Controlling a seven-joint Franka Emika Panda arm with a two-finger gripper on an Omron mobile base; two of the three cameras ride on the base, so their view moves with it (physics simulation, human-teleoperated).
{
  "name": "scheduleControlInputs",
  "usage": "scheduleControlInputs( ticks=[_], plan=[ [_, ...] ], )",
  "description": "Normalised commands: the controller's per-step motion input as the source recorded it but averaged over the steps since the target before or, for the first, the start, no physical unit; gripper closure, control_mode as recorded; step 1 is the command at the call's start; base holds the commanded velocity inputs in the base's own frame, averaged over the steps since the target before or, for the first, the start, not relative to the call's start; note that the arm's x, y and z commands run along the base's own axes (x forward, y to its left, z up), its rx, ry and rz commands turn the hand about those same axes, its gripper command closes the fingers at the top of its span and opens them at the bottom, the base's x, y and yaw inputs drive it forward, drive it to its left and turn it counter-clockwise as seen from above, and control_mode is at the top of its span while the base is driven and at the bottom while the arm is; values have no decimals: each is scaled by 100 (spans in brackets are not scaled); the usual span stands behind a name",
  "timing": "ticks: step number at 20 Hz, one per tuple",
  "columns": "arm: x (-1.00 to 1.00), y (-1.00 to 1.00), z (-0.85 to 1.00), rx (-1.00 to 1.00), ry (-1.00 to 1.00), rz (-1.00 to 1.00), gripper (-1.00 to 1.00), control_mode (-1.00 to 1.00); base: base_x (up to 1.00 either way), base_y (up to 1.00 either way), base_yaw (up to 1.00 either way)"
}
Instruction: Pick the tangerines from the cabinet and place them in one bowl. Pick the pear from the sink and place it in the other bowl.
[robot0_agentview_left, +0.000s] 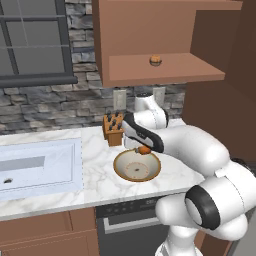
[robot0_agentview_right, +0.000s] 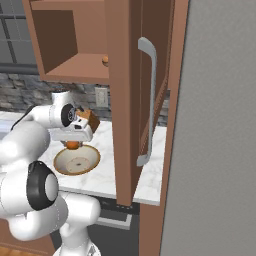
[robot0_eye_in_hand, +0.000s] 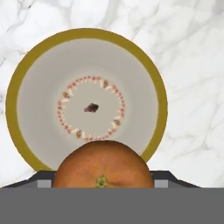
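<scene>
My gripper (robot0_agentview_left: 144, 150) (robot0_agentview_right: 73, 145) (robot0_eye_in_hand: 103, 180) is shut on a bright orange tangerine (robot0_agentview_left: 144, 149) (robot0_agentview_right: 73, 145) (robot0_eye_in_hand: 103, 162). It hangs just above the far rim of the wide tan-rimmed bowl (robot0_agentview_left: 120, 173) (robot0_agentview_right: 60, 168) (robot0_eye_in_hand: 13, 87) on the marble counter. The bowl's cream inside holds nothing. A duller tangerine (robot0_agentview_left: 155, 60) (robot0_agentview_right: 105, 61) rests on the shelf of the open reddish-brown cabinet (robot0_agentview_left: 165, 70) (robot0_agentview_right: 75, 67). The pear and the other bowl are out of view.
A wooden knife block (robot0_agentview_left: 113, 129) (robot0_agentview_right: 89, 119) stands just behind the bowl by the stone wall. The sink (robot0_agentview_left: 40, 167) lies to the left. The open cabinet door (robot0_agentview_right: 125, 100) with its long handle (robot0_agentview_right: 147, 100) hangs close on the right.
</scene>
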Motion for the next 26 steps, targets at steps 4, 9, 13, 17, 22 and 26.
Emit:
scheduleControlInputs(
  ticks=[4,9,13,17,22,26],
  plan=[
    [12,6,-44,1,0,0,100,-100,0,0,0],
    [12,1,-42,1,0,0,100,-100,0,0,0],
    [8,2,-38,0,0,0,100,-100,0,0,0],
    [16,2,-35,0,0,0,100,-100,0,0,0],
    [10,5,-27,0,0,0,100,-100,0,0,0],
    [4,1,-19,0,0,0,100,-100,0,0,0]
  ],
)
